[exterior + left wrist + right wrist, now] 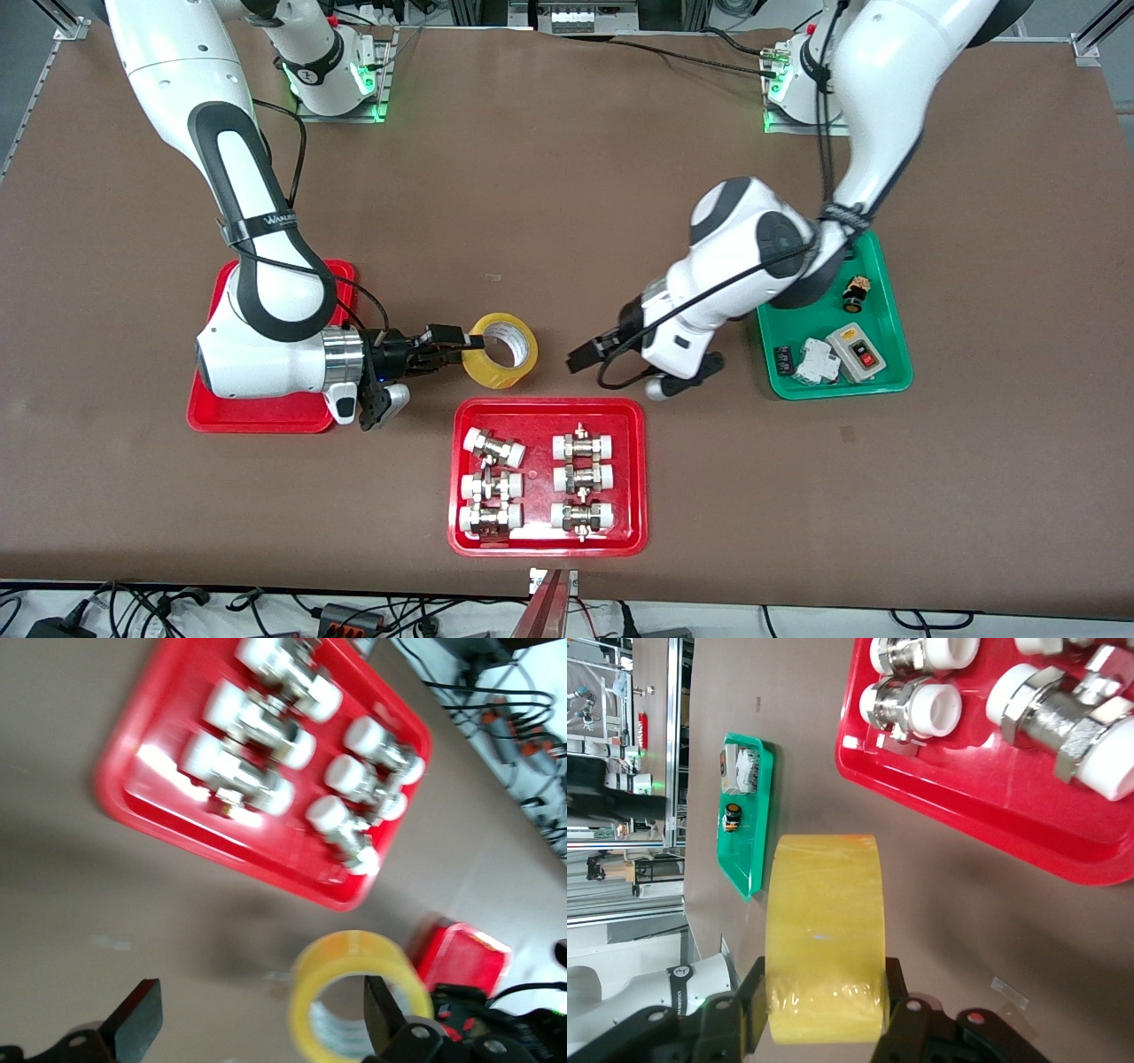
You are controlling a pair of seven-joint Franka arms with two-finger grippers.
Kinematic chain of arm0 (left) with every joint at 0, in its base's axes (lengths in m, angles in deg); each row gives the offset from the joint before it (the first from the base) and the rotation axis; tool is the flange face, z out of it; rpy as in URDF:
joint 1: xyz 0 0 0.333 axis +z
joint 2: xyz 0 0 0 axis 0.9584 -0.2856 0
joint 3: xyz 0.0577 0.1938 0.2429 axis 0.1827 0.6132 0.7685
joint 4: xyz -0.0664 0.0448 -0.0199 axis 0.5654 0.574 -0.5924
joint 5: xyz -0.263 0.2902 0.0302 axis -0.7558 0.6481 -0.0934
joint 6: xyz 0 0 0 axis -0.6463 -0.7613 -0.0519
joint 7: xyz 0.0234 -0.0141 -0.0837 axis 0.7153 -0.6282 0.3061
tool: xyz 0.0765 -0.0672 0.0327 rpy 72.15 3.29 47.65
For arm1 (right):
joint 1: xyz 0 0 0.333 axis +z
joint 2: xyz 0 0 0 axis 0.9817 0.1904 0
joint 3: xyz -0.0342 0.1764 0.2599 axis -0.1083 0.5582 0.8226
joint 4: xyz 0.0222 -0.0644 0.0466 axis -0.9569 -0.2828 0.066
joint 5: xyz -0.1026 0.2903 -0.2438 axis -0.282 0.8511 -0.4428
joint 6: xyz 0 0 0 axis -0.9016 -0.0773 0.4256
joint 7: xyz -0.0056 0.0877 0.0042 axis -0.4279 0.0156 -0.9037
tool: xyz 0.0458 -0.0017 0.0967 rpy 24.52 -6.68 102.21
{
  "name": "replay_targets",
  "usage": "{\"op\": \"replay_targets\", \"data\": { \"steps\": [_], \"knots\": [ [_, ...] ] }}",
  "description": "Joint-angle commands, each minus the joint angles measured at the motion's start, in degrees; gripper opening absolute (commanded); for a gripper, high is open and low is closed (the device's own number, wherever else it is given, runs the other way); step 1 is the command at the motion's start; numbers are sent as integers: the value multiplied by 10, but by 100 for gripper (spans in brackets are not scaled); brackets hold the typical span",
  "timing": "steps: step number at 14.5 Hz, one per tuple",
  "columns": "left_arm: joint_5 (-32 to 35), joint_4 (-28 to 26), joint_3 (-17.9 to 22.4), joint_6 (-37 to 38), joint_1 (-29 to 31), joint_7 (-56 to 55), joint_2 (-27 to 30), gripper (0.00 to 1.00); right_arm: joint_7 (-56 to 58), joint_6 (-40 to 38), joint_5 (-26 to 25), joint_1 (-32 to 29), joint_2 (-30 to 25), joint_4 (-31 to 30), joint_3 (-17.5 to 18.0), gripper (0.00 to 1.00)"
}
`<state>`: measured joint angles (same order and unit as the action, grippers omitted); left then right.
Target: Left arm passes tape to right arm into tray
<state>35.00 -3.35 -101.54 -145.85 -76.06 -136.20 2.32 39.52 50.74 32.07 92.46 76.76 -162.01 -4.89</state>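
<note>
Looking at the middle of the worktop, you find the tape (504, 349) raised off the brown surface, tilted so its white core faces the front camera, and pinched across its yellow band by the right gripper (467, 347); the right wrist view shows both black fingers (897, 992) pressed against the roll's flat sides. You see the right arm reaching out low over the plain red tray (270, 413), which lies toward the right arm's end of the table and is largely hidden under that arm. Just nearer the front edge than the tape sits the red tray of fittings (548, 543), holding six white-capped metal fittings (582, 478) in two rows. The left gripper (592, 352) hangs apart from the tape, over bare table between the roll and the green tray (889, 306), with its fingers spread wide and holding nothing, as the left wrist view shows. The green tray lies toward the left arm's end and carries a grey switch box (858, 352) and a few small parts.
</note>
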Motion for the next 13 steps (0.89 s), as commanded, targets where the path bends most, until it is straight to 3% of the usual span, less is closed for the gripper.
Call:
{"op": "replay_targets", "data": {
  "steps": [1,4,6,9,13],
  "knots": [
    [10,-13,5,123,47,30,64,100,-6,-10,-10,-19,-25,9,-4,24],
    [10,-8,3,251,119,45,118,100,-58,-59,-49,-84,-31,9,-4,25],
    [12,13,6,307,145,124,121,100,-58,-84,-69,-139,-31,9,-4,27],
    [107,76,-2,429,173,195,121,100,-60,-125,-128,-209,-30,9,-4,27],
    [166,111,16,455,184,331,118,100,-48,-200,-160,-299,-15,3,-4,29]
  ]
}}
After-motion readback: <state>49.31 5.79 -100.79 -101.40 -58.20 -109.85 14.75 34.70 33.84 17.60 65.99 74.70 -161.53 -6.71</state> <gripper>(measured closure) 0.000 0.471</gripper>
